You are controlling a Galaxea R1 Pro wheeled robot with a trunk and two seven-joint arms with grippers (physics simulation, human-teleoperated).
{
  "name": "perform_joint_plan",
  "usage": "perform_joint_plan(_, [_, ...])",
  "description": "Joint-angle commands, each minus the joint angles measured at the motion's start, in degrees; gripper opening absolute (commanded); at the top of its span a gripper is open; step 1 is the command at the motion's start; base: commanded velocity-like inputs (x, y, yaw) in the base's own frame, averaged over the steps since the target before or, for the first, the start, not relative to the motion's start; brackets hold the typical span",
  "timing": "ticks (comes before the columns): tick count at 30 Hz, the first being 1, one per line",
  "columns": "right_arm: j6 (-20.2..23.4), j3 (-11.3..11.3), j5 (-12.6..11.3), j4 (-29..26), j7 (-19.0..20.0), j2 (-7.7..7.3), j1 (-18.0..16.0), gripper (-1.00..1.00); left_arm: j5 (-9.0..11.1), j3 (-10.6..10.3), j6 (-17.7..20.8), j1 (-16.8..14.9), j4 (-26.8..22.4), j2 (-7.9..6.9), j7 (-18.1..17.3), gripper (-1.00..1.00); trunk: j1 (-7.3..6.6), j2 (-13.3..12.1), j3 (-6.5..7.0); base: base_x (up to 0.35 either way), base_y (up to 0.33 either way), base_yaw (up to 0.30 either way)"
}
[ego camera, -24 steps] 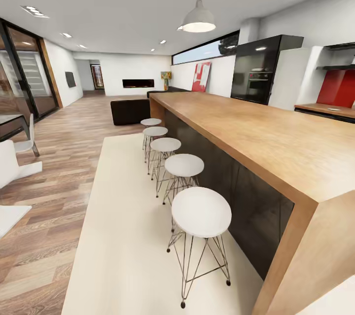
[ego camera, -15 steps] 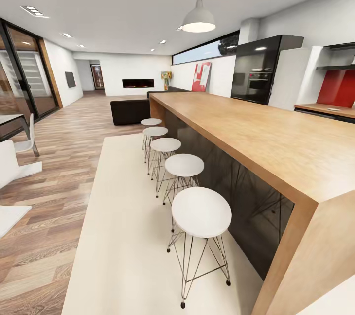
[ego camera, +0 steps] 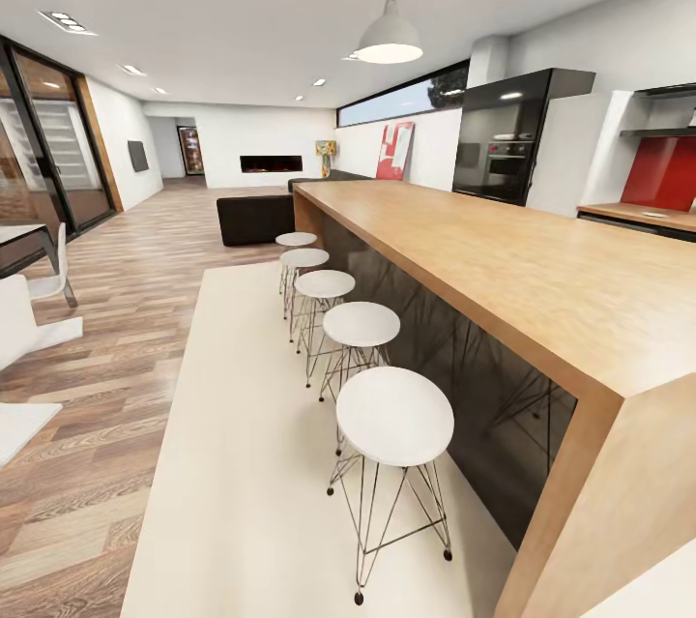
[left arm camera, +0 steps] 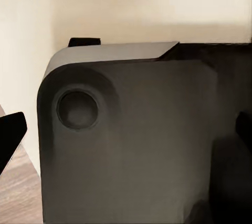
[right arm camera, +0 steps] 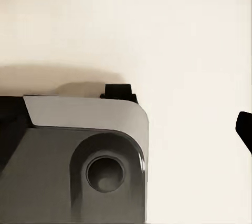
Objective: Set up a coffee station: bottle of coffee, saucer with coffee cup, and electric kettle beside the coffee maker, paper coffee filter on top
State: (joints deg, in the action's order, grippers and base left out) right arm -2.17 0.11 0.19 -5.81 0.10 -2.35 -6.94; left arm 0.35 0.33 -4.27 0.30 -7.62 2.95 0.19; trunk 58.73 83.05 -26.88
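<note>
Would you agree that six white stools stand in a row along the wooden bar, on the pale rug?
Not quite: the head view shows five white stools, not six. They do stand in a row along the wooden bar, on the pale rug.

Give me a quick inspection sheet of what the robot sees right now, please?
Surface: long wooden bar, top bare; kitchen countertop far right, partly in view.
Job's things: kitchen shelf, thin dark slab on the wall above the countertop; white saucer on the countertop; the rest, nothing clearly seen.
Clutter: nothing seen.
End effectors: dark tips at the edges of the wrist views; open or shut cannot be told.
Cables: nothing seen.
Surroundings: five white stools along the bar, cream rug, wood floor, black oven unit, pendant lamps.
</note>
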Motion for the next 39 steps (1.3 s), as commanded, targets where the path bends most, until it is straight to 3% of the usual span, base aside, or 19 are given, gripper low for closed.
perform_joint_plan(1, [-0.5,0.0,0.0,-0.3,0.0,-0.13,-0.4,1.0,0.0,0.2,-0.4,0.0,-0.4,0.07,0.1,1.0,0.0,0.0,-0.05,0.0,0.0,0.0])
perform_joint_plan(2, [-5.3,-0.1,0.0,-0.9,0.0,-0.18,-1.1,1.0,0.0,0.2,-1.7,0.0,-8.7,0.08,0.1,1.0,0.0,0.0,-0.05,0.0,0.0,0.0])
perform_joint_plan(16, [-6.1,-0.1,-0.4,-0.9,0.0,-0.47,-1.1,1.0,0.1,0.5,-2.1,0.0,-9.0,0.21,0.1,1.0,0.0,0.0,-0.05,-0.006,0.0,-0.162])
perform_joint_plan(28, [-6.1,-0.1,-0.5,-0.9,0.0,-0.51,-1.1,1.0,0.0,0.4,-2.1,0.0,-8.9,0.22,0.1,1.0,0.0,0.0,-0.05,-0.262,0.0,-0.14])
perform_joint_plan(39, [-7.5,-0.1,-0.5,-0.7,0.1,-0.55,-1.1,1.0,0.1,0.4,-2.1,0.0,-8.9,0.22,0.1,1.0,0.0,0.0,-0.05,-0.031,0.0,-0.228])
